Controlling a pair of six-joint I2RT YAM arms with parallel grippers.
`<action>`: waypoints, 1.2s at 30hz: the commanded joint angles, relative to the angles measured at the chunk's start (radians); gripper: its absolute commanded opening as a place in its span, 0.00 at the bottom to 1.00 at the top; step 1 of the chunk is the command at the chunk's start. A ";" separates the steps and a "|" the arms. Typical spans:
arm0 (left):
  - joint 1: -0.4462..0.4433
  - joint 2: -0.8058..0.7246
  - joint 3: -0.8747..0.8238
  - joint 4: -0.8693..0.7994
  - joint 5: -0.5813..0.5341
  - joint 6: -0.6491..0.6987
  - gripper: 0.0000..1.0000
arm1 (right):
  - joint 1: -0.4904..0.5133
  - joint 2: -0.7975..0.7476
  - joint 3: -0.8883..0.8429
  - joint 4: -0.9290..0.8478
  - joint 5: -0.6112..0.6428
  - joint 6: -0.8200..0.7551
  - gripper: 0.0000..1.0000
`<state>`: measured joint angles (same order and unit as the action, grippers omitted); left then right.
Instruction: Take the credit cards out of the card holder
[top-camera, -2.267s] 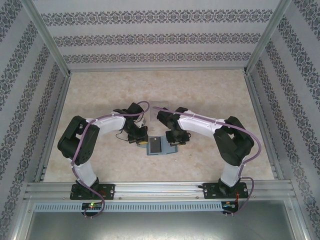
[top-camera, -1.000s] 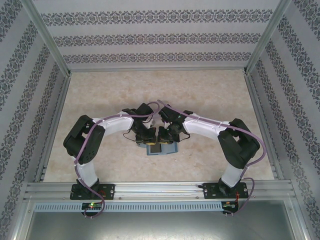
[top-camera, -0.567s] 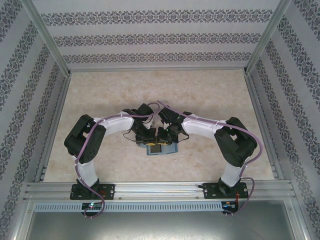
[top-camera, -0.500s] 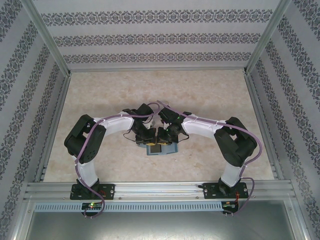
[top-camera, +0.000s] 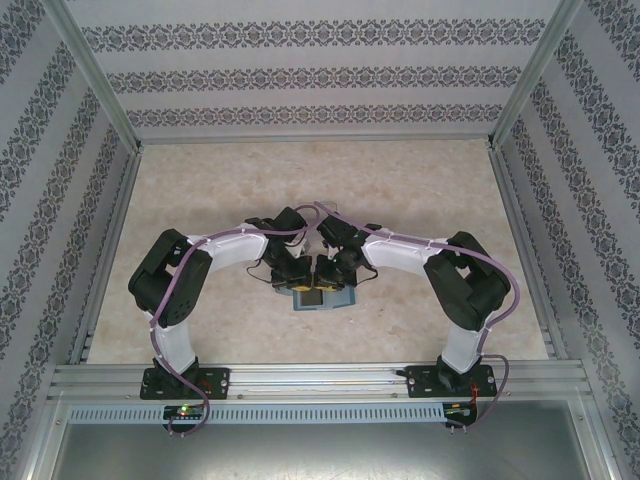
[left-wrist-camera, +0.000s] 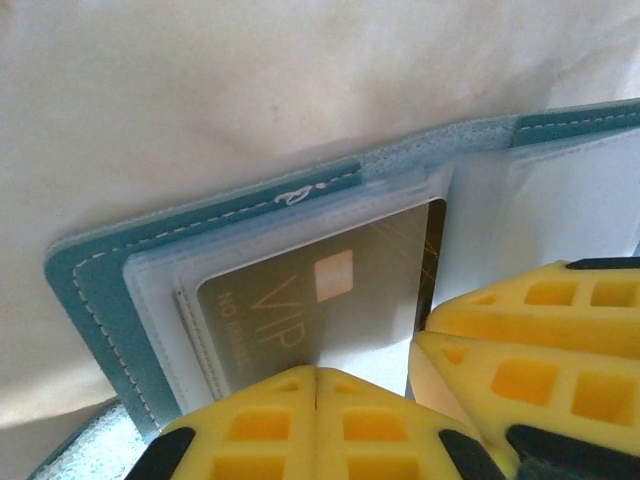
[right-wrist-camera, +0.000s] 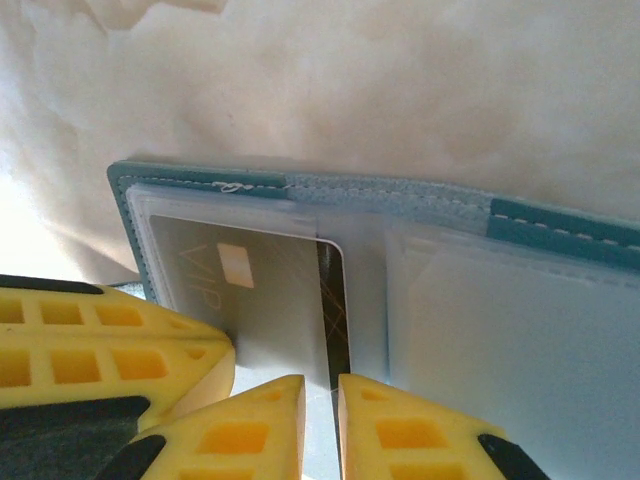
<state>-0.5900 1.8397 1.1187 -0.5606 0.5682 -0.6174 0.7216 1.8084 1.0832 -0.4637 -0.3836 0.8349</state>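
The teal card holder (top-camera: 322, 297) lies open on the table (top-camera: 300, 180), right between the two arms. A grey-gold VIP card (left-wrist-camera: 300, 310) sits in its clear pocket (left-wrist-camera: 160, 290), with the inner edge poking out.

The left gripper (left-wrist-camera: 315, 402) has its pads pressed together and seems to pin the pocket down. The right gripper (right-wrist-camera: 335, 410) is nearly closed. It looks pinched on the card's free edge, though that contact is down at the frame edge, so I'm not certain.

The card should be light, stiff and slick, and the floppy pocket will probably drag along. I'd grab that exposed edge and slide it out flat.
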 joint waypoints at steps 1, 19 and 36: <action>-0.013 0.011 -0.006 0.007 -0.007 -0.007 0.00 | -0.008 0.018 -0.013 0.005 -0.010 0.001 0.17; -0.013 0.010 -0.006 0.001 -0.008 -0.007 0.00 | -0.007 0.021 -0.013 -0.043 0.045 -0.017 0.18; -0.013 0.030 0.004 -0.058 -0.080 0.021 0.00 | -0.008 -0.014 0.007 -0.092 0.087 -0.034 0.23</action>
<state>-0.5903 1.8458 1.1187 -0.5632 0.5526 -0.6159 0.7216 1.8133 1.0801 -0.4973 -0.3378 0.8120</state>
